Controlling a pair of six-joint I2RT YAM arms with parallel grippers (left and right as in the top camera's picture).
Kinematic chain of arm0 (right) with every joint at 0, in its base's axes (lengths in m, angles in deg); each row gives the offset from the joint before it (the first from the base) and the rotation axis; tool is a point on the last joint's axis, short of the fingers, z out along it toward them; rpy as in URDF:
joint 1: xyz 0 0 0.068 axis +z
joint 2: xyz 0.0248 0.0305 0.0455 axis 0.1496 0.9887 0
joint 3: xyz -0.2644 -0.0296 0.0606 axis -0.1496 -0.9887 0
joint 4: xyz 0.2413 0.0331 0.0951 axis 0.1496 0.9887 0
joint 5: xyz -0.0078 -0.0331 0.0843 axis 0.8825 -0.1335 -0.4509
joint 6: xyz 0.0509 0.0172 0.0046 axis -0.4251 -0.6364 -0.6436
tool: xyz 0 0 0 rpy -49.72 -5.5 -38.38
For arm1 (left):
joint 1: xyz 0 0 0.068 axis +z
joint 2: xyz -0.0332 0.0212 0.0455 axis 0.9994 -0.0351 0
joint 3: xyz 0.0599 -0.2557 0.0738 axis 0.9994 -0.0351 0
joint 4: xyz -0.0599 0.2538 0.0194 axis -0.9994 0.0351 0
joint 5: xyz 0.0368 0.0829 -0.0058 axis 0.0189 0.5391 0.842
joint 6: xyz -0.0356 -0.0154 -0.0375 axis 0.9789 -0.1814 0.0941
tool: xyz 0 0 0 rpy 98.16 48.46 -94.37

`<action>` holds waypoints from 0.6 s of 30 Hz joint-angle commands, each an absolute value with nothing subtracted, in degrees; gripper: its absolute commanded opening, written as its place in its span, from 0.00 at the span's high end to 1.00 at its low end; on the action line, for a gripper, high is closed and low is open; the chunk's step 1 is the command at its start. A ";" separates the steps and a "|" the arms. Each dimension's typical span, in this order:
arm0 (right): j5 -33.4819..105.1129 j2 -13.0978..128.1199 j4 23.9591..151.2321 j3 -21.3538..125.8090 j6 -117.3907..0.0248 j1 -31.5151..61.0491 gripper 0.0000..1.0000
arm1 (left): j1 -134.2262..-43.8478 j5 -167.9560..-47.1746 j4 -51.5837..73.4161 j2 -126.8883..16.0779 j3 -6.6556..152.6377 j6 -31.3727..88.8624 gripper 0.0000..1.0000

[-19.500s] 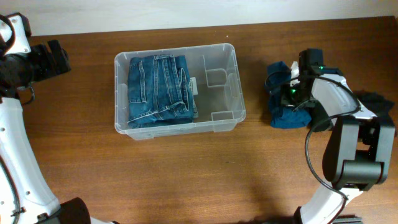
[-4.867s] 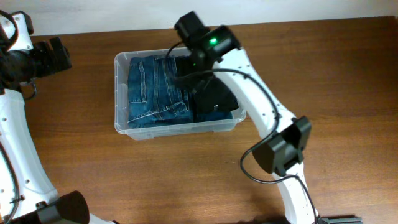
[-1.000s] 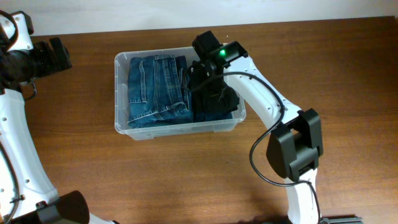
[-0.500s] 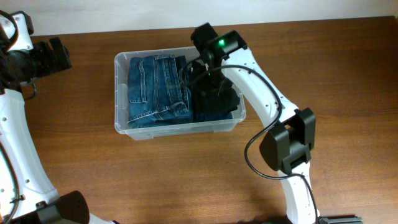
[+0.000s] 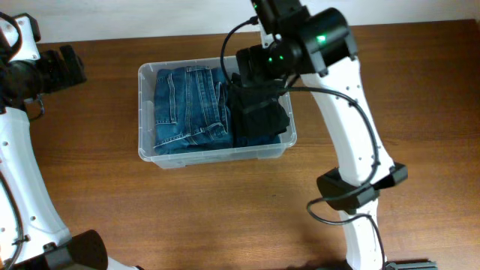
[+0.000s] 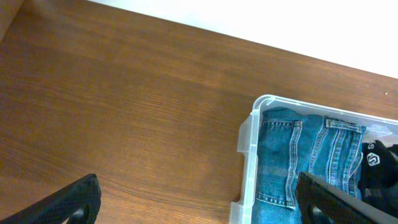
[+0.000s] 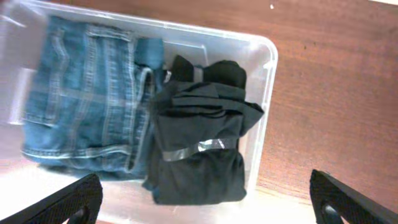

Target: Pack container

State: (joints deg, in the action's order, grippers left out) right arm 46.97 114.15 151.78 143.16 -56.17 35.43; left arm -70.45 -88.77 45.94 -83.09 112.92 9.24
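**Overhead view: clear tub holds jeans and a black garment, both grippers empty**

The container [image 5: 142, 112], a clear plastic tub with rounded corners, sits on the wooden table [image 5: 420, 90] toward the far side, a little left of centre. Folded blue jeans [image 5: 187, 109] fill its left part. A folded black garment [image 5: 259, 116] lies in its right part, touching the jeans along their right edge. In the right wrist view a pale grey strip [image 7: 202, 146] crosses the garment.

The right gripper [image 7: 204, 177] hangs above the tub's right half. Its fingers [image 7: 78, 199] are spread wide, one at each lower corner of the wrist view, and they grip nothing.

The left gripper [image 5: 66, 67] is at the far left of the table, well apart from the tub. In the left wrist view its fingers [image 6: 74, 199] are also spread wide, the left one over bare wood and the right one in front of the jeans in the tub.
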 commanded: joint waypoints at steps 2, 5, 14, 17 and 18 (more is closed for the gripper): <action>40.83 108.82 152.15 144.43 -55.27 35.39 0.02 | -70.19 -89.18 45.94 -83.46 113.91 9.81 0.01; 40.63 105.48 152.15 144.43 -50.40 35.17 0.02 | -70.19 -89.18 45.94 -83.46 113.91 9.81 0.01; 47.21 93.54 152.13 144.43 -45.50 35.19 0.02 | -70.08 -89.18 45.94 -85.40 113.91 9.81 0.01; 47.43 90.29 152.13 144.17 -40.74 35.21 0.02 | -70.08 -89.18 45.96 -85.47 113.91 9.81 0.01; 47.54 88.67 152.13 143.51 -38.71 35.21 0.02 | -70.08 -89.18 45.94 -85.47 113.91 9.81 0.01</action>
